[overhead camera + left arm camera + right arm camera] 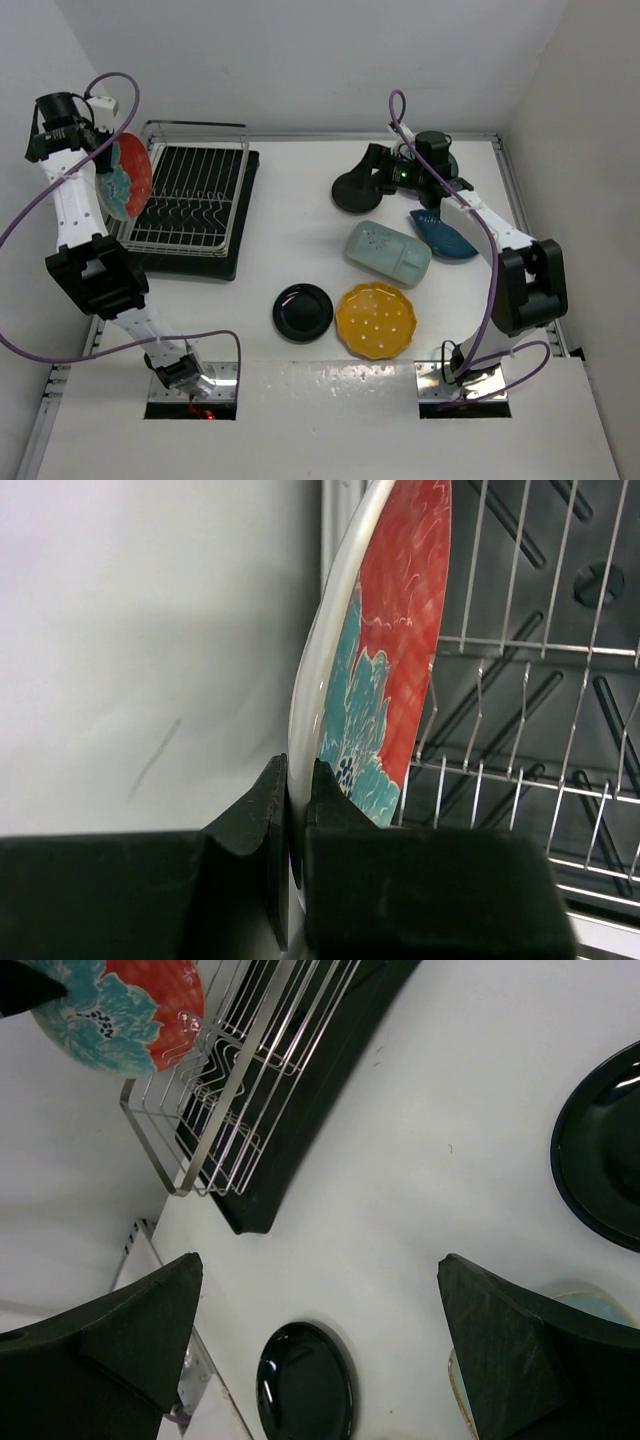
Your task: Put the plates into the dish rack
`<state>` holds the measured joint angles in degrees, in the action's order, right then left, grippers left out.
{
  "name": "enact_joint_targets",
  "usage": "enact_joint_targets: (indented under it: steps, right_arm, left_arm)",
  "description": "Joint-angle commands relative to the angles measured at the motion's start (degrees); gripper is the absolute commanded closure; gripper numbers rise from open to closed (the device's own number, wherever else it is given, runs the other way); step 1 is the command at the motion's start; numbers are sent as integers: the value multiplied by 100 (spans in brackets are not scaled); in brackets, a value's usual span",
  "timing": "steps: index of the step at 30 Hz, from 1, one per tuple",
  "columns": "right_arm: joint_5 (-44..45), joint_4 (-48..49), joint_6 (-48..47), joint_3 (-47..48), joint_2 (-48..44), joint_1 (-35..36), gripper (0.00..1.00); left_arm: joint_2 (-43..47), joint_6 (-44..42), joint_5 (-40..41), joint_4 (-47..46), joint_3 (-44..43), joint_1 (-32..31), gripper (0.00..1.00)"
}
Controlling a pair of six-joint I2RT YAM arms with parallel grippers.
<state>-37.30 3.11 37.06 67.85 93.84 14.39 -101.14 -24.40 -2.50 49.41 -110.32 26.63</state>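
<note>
A red and teal floral plate point(128, 178) point(395, 650) point(120, 1005) hangs on edge over the left side of the wire dish rack point(195, 195) point(520, 680) point(250, 1070). My left gripper point(104, 150) point(297, 780) is shut on its white rim. The rack's slots look empty. My right gripper point(378, 166) point(320, 1258) stands open above the table, next to a small black plate point(355, 192) point(605, 1150), with nothing between its fingers. On the table lie another small black plate point(303, 311) point(305, 1385), a yellow plate point(375, 320), a pale green oblong plate point(388, 253) and a blue plate point(442, 235).
The rack sits on a black drip tray point(240, 215) at the back left. White walls close in the left, back and right sides. A metal rail point(320, 133) runs along the table's far edge.
</note>
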Motion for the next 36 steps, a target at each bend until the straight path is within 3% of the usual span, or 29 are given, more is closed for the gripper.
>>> enact_joint_targets:
  steps: [1, 10, 13, 15, 20, 27, 33, 36]
  right_arm:
    - [12, 31, -155, 184, -76, 28, 0]
    - [38, 58, -181, 52, -182, 28, 0]
    - [30, 31, -181, 17, -191, 11, 0]
    - [38, 40, -199, -9, -200, 20, 0]
    - [30, 40, -234, -44, -235, 28, 0]
    - [485, -135, -59, -36, -261, -199, 0]
    - [2180, -2391, 363, 1080, 658, -1412, 0]
    - [2630, -2753, 407, 1606, 1264, -2071, 0]
  left_arm:
    - [428, -65, -163, -1074, 1, 26, 100]
    - [587, -65, 13, -1434, 1276, 201, 100]
    - [648, 75, -128, -1434, 1452, 263, 82]
    - [709, 128, -207, -1434, 1523, 263, 61]
    - [710, 182, -207, -1382, 1523, 263, 42]
    - [763, 234, -346, -1214, 1268, 263, 26]
    - [772, 349, -1031, -618, 452, 185, 19]
    - [772, 410, -1374, -293, 328, -78, 19]
